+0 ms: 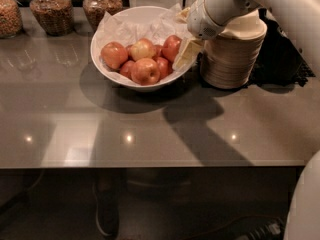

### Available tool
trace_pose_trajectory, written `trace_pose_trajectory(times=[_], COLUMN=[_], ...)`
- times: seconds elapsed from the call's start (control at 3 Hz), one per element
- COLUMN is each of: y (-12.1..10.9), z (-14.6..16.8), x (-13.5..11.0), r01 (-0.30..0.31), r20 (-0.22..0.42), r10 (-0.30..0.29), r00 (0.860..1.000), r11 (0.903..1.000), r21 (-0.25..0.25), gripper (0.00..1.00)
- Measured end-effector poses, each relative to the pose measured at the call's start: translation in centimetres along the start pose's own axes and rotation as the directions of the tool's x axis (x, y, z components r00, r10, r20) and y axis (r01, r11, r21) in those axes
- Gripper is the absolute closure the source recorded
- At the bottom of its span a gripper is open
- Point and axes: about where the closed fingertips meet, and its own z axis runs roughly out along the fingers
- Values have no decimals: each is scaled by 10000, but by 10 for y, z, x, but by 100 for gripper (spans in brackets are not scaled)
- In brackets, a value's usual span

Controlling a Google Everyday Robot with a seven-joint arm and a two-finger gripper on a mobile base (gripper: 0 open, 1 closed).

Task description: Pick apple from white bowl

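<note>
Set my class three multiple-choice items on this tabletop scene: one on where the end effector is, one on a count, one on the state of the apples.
1. Where is the robot's end effector?
A. over the glass jars
B. at the right rim of the large glossy white bowl, beside the stack of cream disposable bowls
C. below the table's front edge

2. How many brown-filled glass jars stand at the back of the grey table?
A. one
B. three
C. six

3. How do the red-orange apples lie?
A. all inside the paper-lined bowl
B. one on the table
C. one on top of the stack

Answers:
1 B: it hangs at the bowl's rim, next to the stack.
2 B: three jars show along the back, the leftmost cut by the picture's edge.
3 A: no apple shows outside the bowl.
</note>
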Motion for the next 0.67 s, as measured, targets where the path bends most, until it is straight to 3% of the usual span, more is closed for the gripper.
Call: trace_pose_trajectory(times=[0.67], y=[3], z=[6], x=[2], r01=[-24], r20=[-1], r10=[24], r00=[10000], r11=[9999], r21=[-129], gripper=[24])
